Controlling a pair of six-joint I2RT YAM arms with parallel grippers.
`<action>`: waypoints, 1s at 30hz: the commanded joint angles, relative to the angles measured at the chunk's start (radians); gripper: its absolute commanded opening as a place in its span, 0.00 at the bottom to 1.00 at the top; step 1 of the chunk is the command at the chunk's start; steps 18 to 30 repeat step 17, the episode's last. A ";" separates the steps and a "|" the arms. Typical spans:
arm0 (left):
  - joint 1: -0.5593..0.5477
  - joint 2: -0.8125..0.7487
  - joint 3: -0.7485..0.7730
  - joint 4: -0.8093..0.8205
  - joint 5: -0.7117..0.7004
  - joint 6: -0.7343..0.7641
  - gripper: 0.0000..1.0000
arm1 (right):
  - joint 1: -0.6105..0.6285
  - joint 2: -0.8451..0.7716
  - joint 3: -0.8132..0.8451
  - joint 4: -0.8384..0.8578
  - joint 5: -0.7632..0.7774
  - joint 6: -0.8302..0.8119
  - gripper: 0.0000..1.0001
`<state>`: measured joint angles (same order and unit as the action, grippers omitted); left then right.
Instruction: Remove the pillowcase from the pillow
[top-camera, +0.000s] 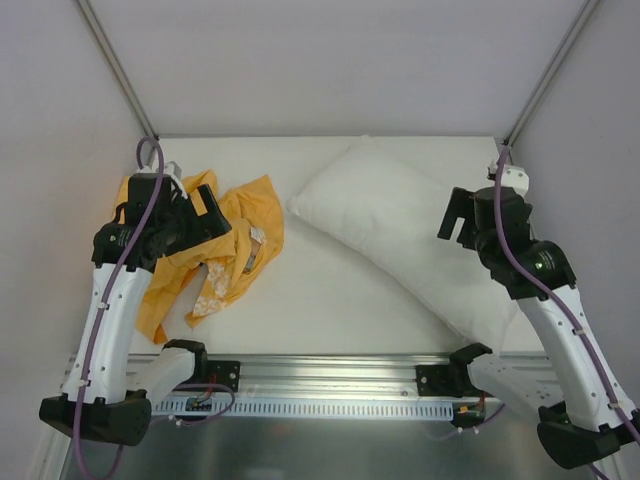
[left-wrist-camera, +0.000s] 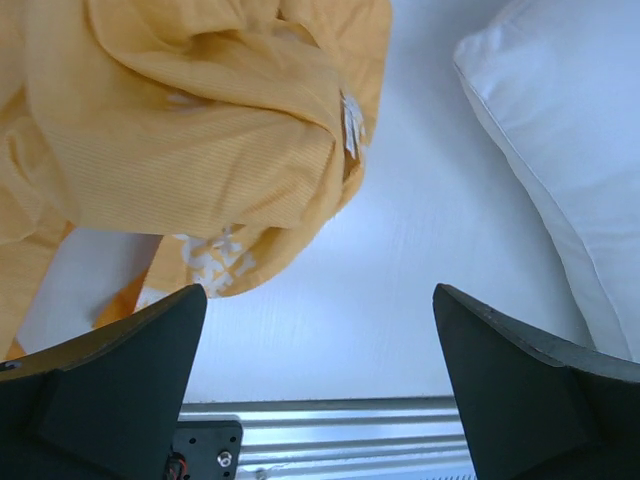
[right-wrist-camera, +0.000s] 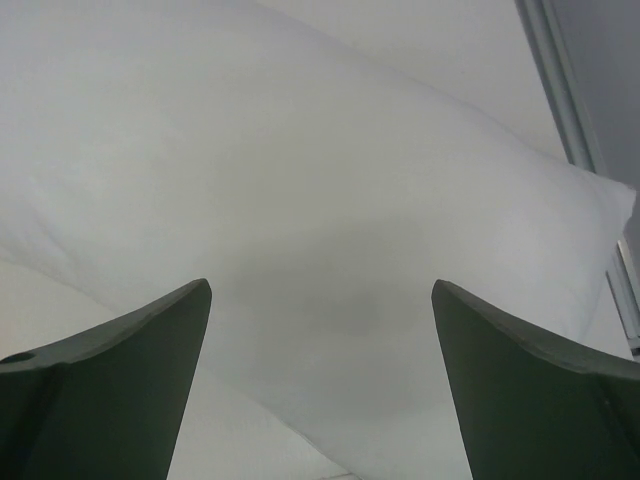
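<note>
While the pillowcase (top-camera: 245, 215) lies crumpled on the far left of the worktop (top-camera: 320, 300), you can see that it is fully off the pillow (top-camera: 400, 220), with a strip of bare worktop between the two. The pillow runs on a slant from the far middle down to the near right, plump and plain white.

Your left arm (top-camera: 110, 300) reaches over the orange heap, and the left jaws are released, spread wide with nothing between them. From the left wrist you look down past both dark fingers (left-wrist-camera: 110, 370) at the pillowcase (left-wrist-camera: 200, 140), bunched in folds, with a small white label (left-wrist-camera: 352, 122) on its right edge and a patch of white print (left-wrist-camera: 215, 255) on the near fold. The pillow's corner (left-wrist-camera: 560, 120) shows at the right of that view, apart from the fabric, and the metal rail (left-wrist-camera: 330, 415) runs along the near edge.

Your right arm (top-camera: 560, 310) stands over the pillow's right end. The right jaws are also released and grasp nothing; the right wrist view shows the fingers (right-wrist-camera: 110, 370) wide apart above the pillow (right-wrist-camera: 320, 200), which fills nearly the whole view. They do not touch it.
</note>
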<state>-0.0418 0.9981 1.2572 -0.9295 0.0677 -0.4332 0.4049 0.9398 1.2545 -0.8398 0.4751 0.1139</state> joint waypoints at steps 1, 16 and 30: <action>-0.085 -0.027 -0.024 0.008 0.024 0.014 0.99 | -0.005 -0.059 -0.016 -0.050 0.103 -0.013 0.96; -0.273 -0.090 -0.074 0.061 0.053 -0.006 0.99 | -0.005 -0.190 -0.075 -0.125 0.161 0.017 0.96; -0.274 -0.087 -0.076 0.063 0.053 -0.006 0.99 | -0.005 -0.188 -0.076 -0.125 0.161 0.015 0.96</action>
